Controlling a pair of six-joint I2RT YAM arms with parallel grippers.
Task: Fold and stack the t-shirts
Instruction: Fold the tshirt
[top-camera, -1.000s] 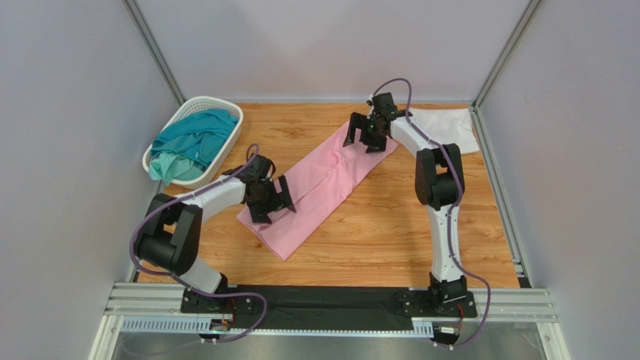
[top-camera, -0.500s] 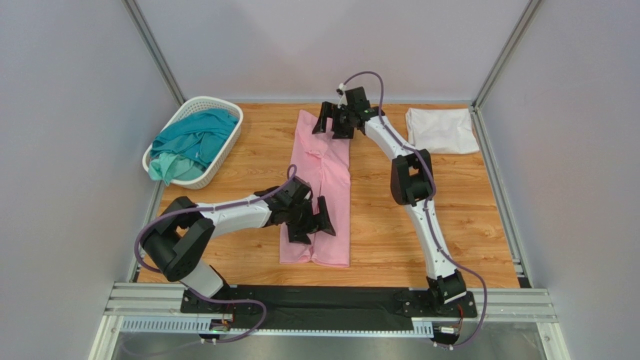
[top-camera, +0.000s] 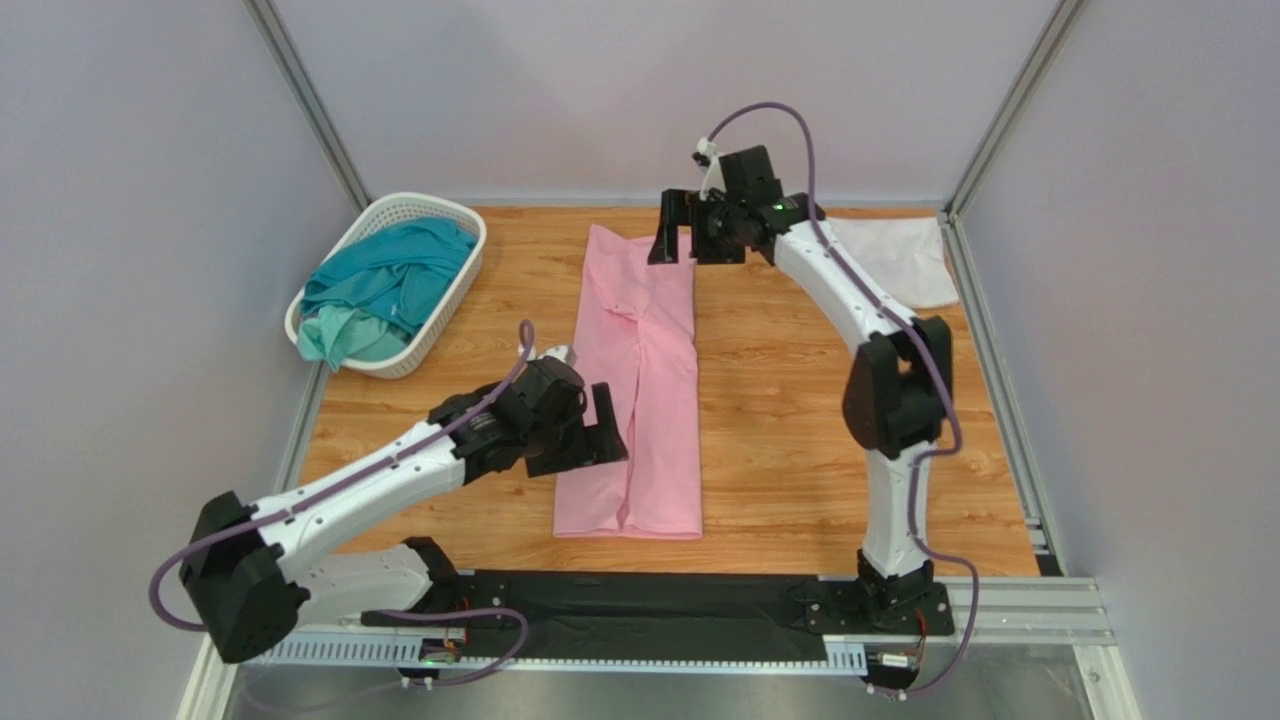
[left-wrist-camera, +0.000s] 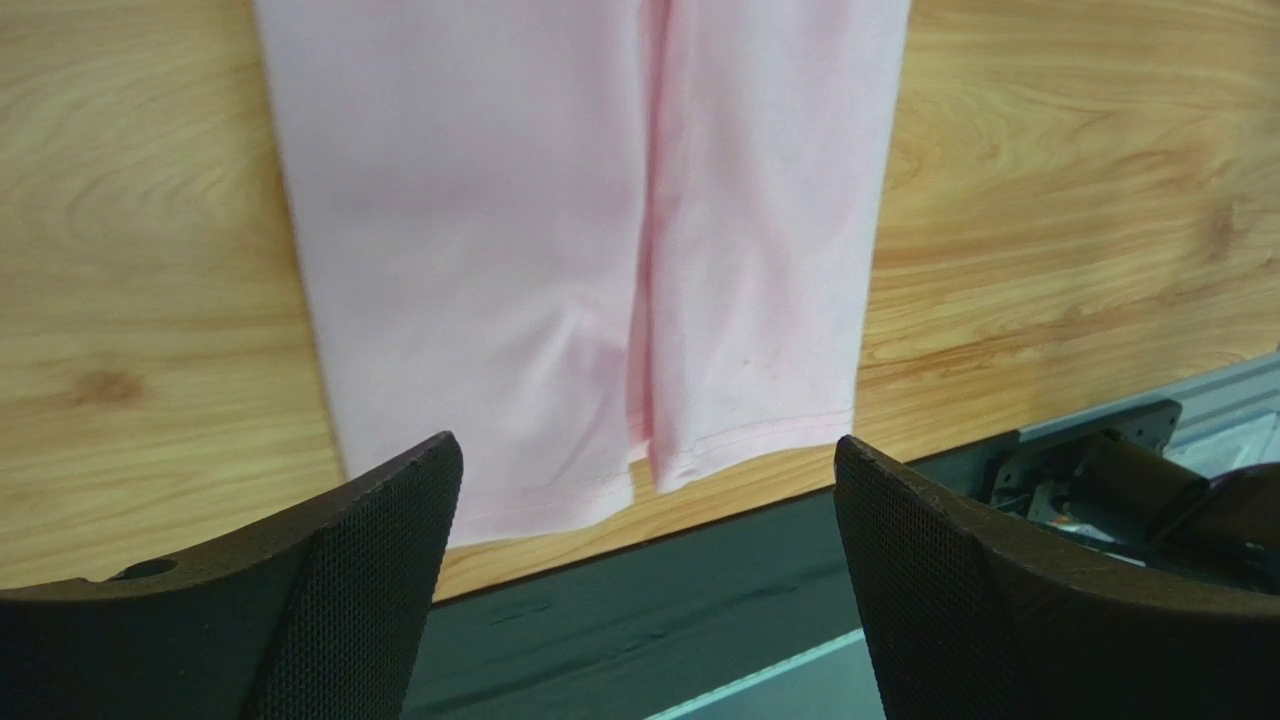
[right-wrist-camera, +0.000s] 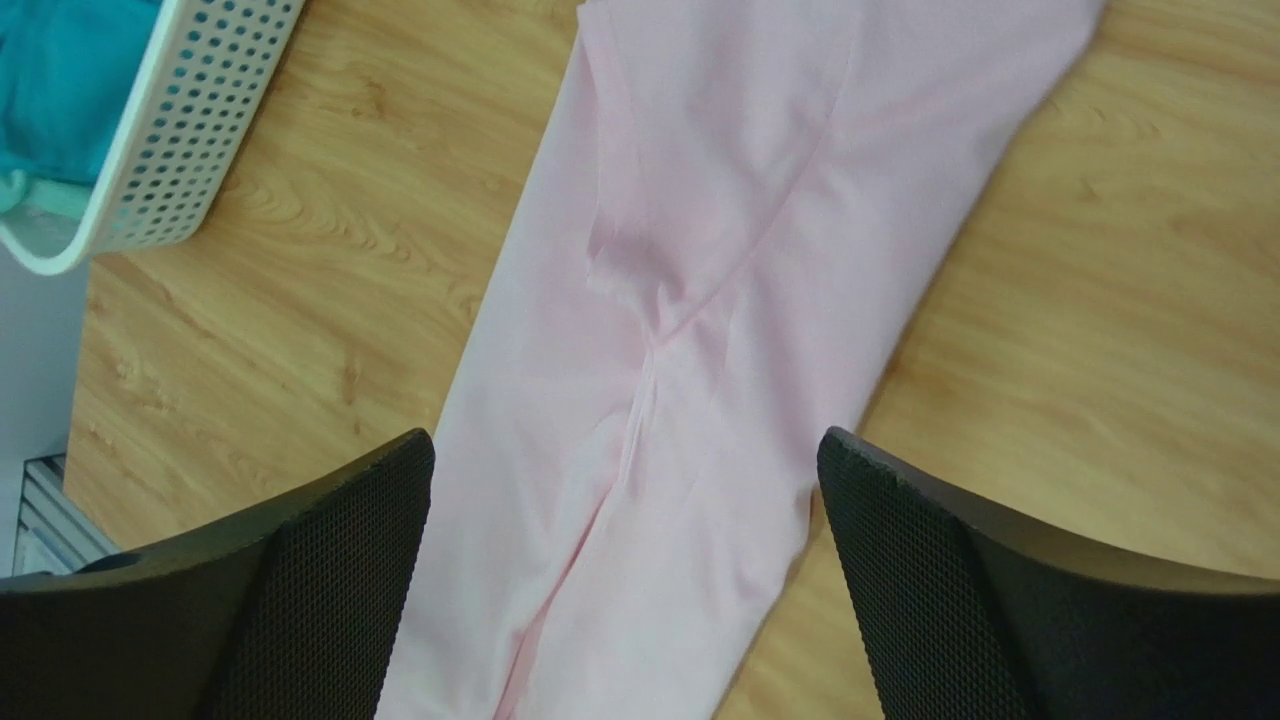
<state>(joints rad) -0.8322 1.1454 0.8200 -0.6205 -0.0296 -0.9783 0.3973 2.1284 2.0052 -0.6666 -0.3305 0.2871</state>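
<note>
So the light pink t-shirt (top-camera: 639, 383) is lying flat on the table (top-camera: 781, 390), folded in lengthwise so it's one long narrow strip running from the far edge straight back toward the arm bases. From the left wrist camera you can see its bottom hem sitting just short of the table's near edge, close to the black rail (left-wrist-camera: 631, 600), with the two folded-in sides meeting in a line down the middle. The left claw (left-wrist-camera: 643, 450) hangs over that near end, towards the shirt's left edge, with its fingers spread wide apart and nothing between them. The right claw (right-wrist-camera: 624, 450) is up at the far end, above the shirt's top right corner, also spread wide and gripping nothing; its wrist view looks down on the sleeve part, where there's a bit of a pucker and a diagonal crease in the cloth. Neither claw looks to be touching the fabric. The white t-shirt (top-camera: 902, 255) is folded in the far right corner of the table, well apart from the pink one and partly hidden behind the right arm. The teal t-shirt (top-camera: 383, 278) is bunched up inside the white lattice basket (top-camera: 451, 218) at the far left corner.
</note>
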